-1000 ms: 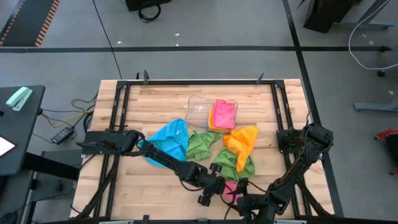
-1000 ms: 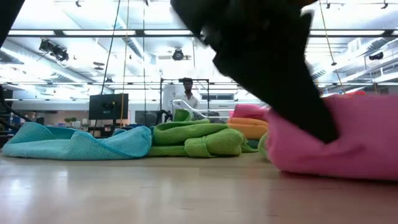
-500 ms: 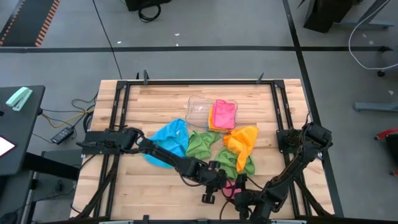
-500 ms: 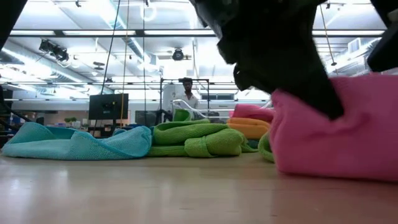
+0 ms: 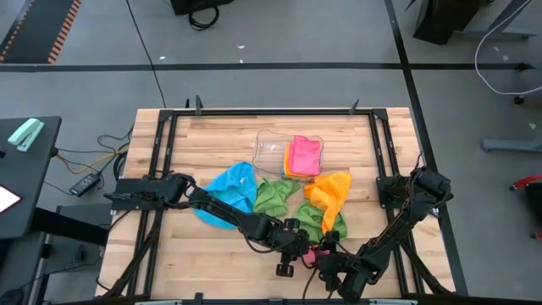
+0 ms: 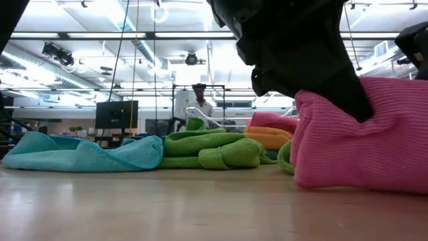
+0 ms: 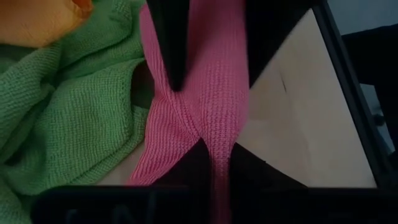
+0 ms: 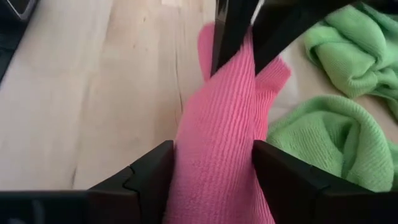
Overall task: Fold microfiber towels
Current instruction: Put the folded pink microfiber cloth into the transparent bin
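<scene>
Pink towel held between both claws at the near edge of the counter (image 5: pixel 212 135). My left claw (image 5: pixel 306 248) is pinched nearly shut on a narrow pleat of the pink towel (image 6: pixel 361 144); my right claw (image 5: pixel 332 264) stands wide, its two fingers (image 8: pixel 146 177) set either side of a thick bunch of the same cloth, which fills the gap between them. In the low view the towel sits humped on the wood, not yet flat.

The other towels lie apart from it: green (image 5: pixel 275 196) and a second green one (image 5: pixel 315 222) just behind, orange (image 5: pixel 332 191) beyond that, blue (image 5: pixel 230 188) to the left, and a folded pink-on-orange stack (image 5: pixel 305 157) in the clear tray (image 5: pixel 269 146).

To do this step well, I judge that I should draw my two claws apart along one edge until the cloth is taut, lift only enough to clear the green towel touching it, then lay it flat on bare wood before any fold. The likely fault is a bunched grip catching two layers, giving a crooked edge.
</scene>
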Robot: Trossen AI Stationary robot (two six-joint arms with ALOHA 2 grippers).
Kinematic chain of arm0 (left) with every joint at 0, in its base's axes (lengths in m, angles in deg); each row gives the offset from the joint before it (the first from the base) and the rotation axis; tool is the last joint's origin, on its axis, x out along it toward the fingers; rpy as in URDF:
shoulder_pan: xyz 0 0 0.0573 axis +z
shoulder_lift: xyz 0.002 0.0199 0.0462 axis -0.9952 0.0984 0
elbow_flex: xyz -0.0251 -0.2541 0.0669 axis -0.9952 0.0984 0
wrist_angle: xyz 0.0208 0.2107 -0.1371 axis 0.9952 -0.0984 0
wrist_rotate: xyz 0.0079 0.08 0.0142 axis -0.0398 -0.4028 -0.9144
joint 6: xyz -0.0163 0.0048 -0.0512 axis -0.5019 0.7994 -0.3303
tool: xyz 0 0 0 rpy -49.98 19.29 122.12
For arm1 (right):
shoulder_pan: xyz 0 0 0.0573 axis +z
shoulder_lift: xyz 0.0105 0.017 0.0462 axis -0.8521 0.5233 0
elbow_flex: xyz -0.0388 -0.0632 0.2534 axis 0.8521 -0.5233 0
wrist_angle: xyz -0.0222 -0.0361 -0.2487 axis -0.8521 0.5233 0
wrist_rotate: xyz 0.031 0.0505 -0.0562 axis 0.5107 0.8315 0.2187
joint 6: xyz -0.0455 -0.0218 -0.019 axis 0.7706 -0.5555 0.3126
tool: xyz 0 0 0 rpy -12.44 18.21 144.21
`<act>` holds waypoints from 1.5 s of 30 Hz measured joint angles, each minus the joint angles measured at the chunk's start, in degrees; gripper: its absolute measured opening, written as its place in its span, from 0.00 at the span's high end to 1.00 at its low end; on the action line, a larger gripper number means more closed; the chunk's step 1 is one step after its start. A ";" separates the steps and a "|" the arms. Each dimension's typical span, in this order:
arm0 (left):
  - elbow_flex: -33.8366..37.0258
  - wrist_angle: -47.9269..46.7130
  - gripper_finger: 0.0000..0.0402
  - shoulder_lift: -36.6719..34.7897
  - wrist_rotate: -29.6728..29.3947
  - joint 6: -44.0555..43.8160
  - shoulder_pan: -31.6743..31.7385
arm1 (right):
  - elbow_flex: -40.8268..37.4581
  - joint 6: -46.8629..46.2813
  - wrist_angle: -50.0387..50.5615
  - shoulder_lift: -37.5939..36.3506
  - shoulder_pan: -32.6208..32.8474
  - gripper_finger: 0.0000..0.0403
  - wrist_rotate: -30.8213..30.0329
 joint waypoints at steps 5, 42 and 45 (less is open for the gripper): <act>0.00 -0.05 0.89 0.00 0.41 0.00 -0.03 | 0.04 -0.77 1.30 0.00 -0.22 0.55 0.21; -0.03 2.59 0.39 -2.50 -11.83 6.06 -1.05 | 1.66 -5.57 12.40 -9.47 -3.96 0.92 3.32; 0.09 -1.29 0.42 -4.28 -13.77 6.27 -1.05 | 1.66 -6.56 13.97 -10.62 -3.83 0.92 3.55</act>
